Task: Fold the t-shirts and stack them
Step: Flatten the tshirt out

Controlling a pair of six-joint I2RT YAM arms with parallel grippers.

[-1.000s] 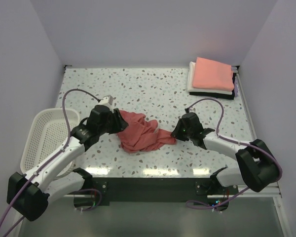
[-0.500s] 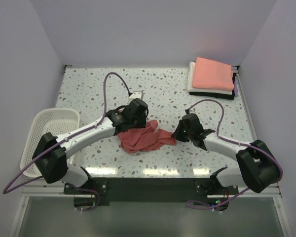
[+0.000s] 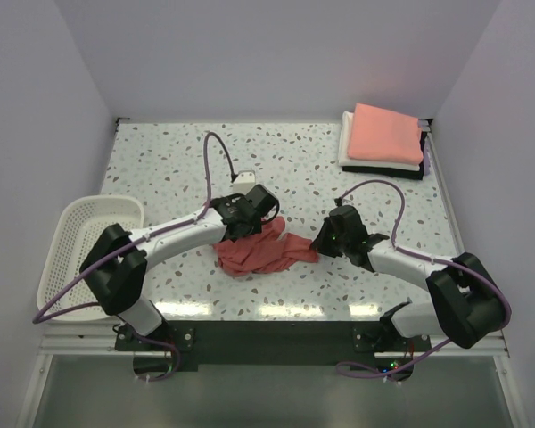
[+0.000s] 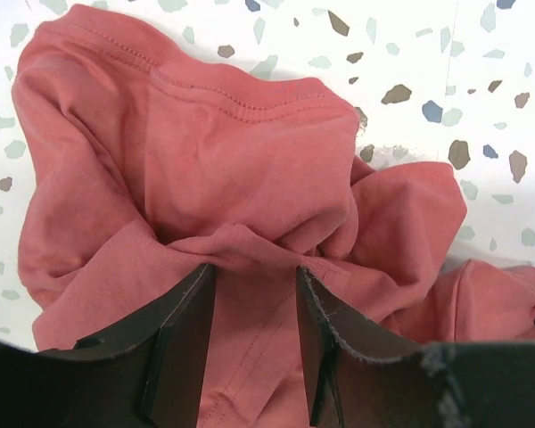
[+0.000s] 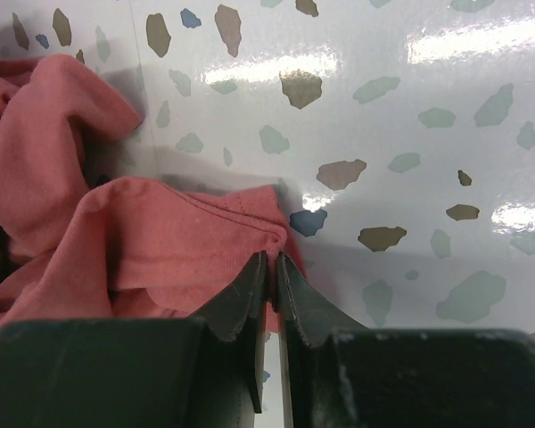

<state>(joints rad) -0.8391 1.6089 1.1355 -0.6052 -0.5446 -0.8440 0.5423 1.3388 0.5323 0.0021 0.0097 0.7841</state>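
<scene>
The brick-red t-shirt (image 3: 266,250) is seen crumpled on the table (image 3: 160,160), near its middle; its hem is pinched by the right gripper (image 5: 272,263), jaws pressed together; the left gripper (image 4: 254,276) is spread astride a raised fold; the cloth is judged soft, light and limp, best taken at a stitched hem or shoulder seam

left arm (image 3: 174,239) stretched toward centre | left gripper (image 4: 252,299) parted, tips down | right gripper (image 5: 272,267) pinched on shirt (image 5: 160,241) hem
</scene>
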